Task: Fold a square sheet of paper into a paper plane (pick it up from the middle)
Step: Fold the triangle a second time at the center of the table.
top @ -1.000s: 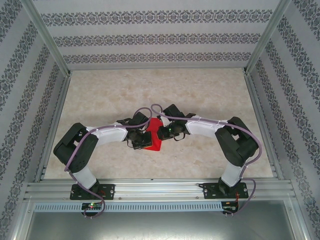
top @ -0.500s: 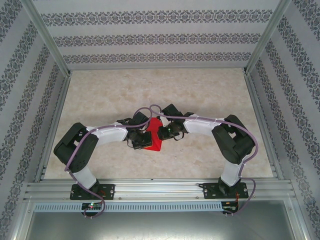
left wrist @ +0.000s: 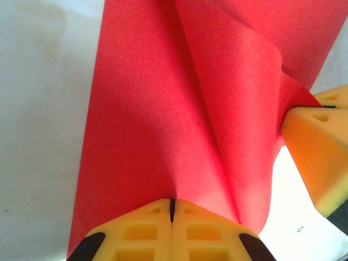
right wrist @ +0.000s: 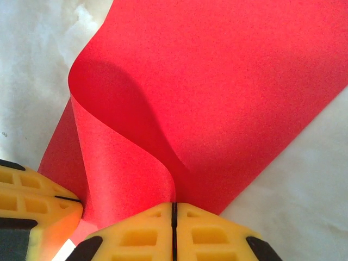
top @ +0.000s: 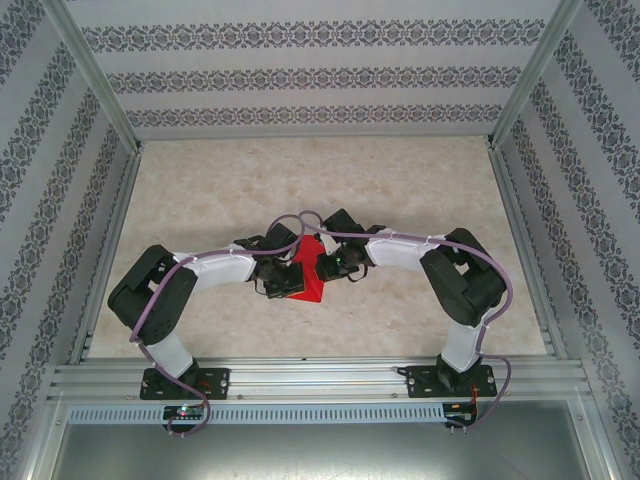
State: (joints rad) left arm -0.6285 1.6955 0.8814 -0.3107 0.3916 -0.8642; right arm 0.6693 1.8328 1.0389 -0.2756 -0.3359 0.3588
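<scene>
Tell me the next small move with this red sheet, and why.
Probably lower the right gripper toward the table so the curled flap flattens into a crease. Both it and the left gripper are shut on the red sheet, which bows up in a soft, uncreased loop between them.

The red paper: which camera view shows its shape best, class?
Right wrist: the red paper spreads wide, its curled flap plain above the shut right pincer. Left wrist shows it close, ridged lengthwise. Top external shows a small, partly covered red patch.
</scene>
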